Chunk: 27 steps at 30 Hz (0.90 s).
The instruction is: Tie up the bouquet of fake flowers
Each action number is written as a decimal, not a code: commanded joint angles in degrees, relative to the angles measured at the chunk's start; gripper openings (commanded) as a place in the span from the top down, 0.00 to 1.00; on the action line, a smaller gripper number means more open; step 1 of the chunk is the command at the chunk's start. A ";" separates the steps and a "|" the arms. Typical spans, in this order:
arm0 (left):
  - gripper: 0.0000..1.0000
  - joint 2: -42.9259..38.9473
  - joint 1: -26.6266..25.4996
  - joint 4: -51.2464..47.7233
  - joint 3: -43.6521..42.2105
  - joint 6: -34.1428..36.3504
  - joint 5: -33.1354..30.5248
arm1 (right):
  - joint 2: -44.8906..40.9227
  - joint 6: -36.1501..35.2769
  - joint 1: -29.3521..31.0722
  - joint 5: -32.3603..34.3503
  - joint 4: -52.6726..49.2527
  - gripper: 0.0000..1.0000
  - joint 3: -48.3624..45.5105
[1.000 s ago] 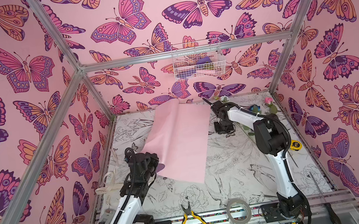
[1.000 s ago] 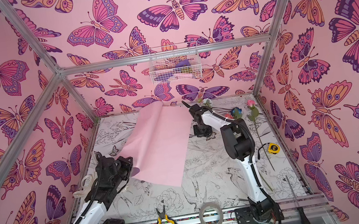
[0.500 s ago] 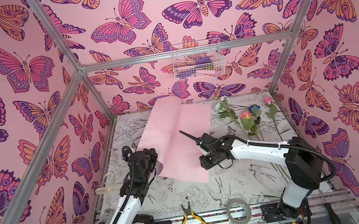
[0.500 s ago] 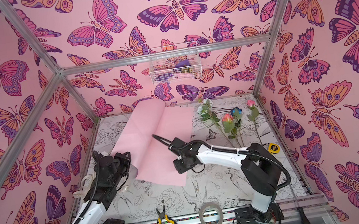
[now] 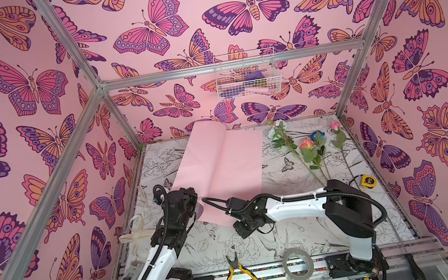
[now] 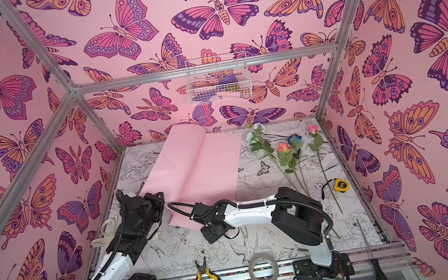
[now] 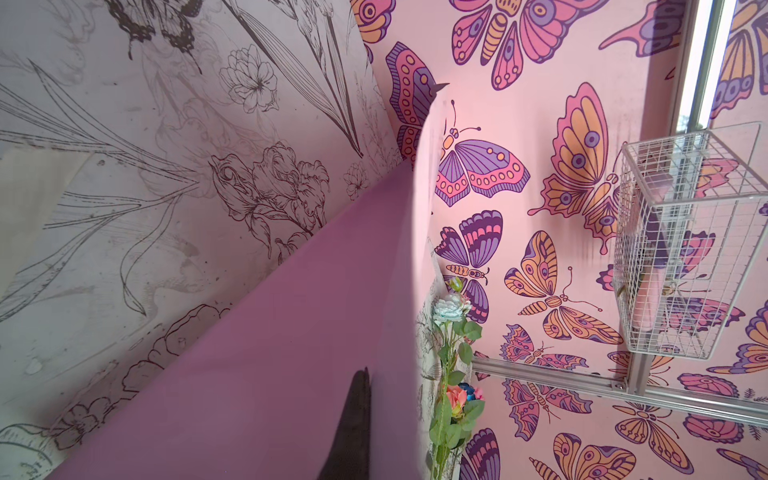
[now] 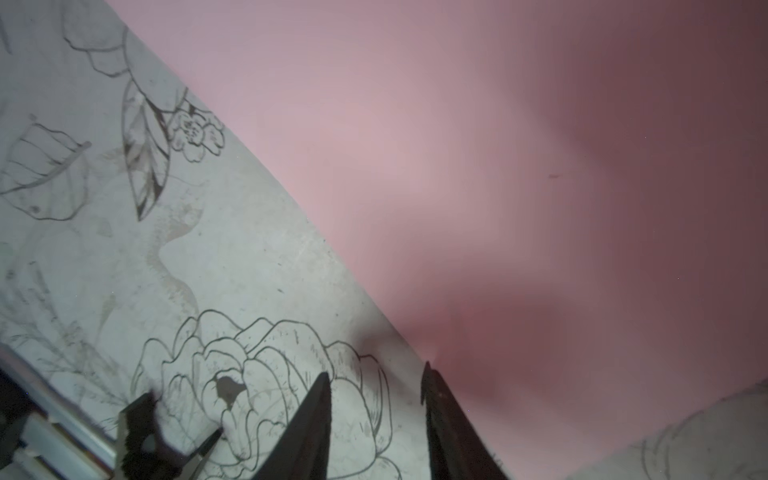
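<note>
The paper [image 5: 221, 171] [image 6: 191, 172] lies as an open sheet, pink face up, its far end curled; no wrapped bouquet shows. My left gripper [image 5: 197, 211] [image 7: 368, 370] is shut on the sheet's near left corner and holds it raised, so the lilac underside [image 7: 270, 353] shows. My right gripper [image 5: 240, 230] [image 8: 376, 370] is open at the sheet's near edge. One fingertip [image 8: 426, 368] touches the paper [image 8: 498, 166] and the other rests over bare table. The fake flowers [image 5: 306, 144] [image 6: 283, 147] [image 7: 451, 374] lie loose to the right of the sheet.
A cream ribbon [image 5: 136, 235] lies by the left wall. Yellow pliers [image 5: 238, 271] [image 8: 141, 436] and a tape roll [image 5: 298, 265] sit at the front rail. A yellow tape measure [image 5: 368, 180] is at right. A wire basket [image 5: 246, 78] hangs on the back wall.
My right arm swung from the flowers at the back right to the paper's near edge, and its jaws opened wider. The left gripper kept hold of the corner.
</note>
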 commanded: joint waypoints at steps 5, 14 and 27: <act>1.00 -1.83 -5.44 -3.31 0.07 -0.44 -6.19 | 5.19 1.10 0.06 14.49 -13.57 0.59 3.63; 1.00 -9.72 -10.56 -15.19 -0.39 -0.96 -17.38 | 4.12 2.29 -10.70 20.99 -16.75 0.55 -3.17; 1.00 -10.51 -19.79 -28.73 -1.43 -2.05 -32.80 | -9.56 -0.84 -19.43 17.56 -18.42 0.52 -7.84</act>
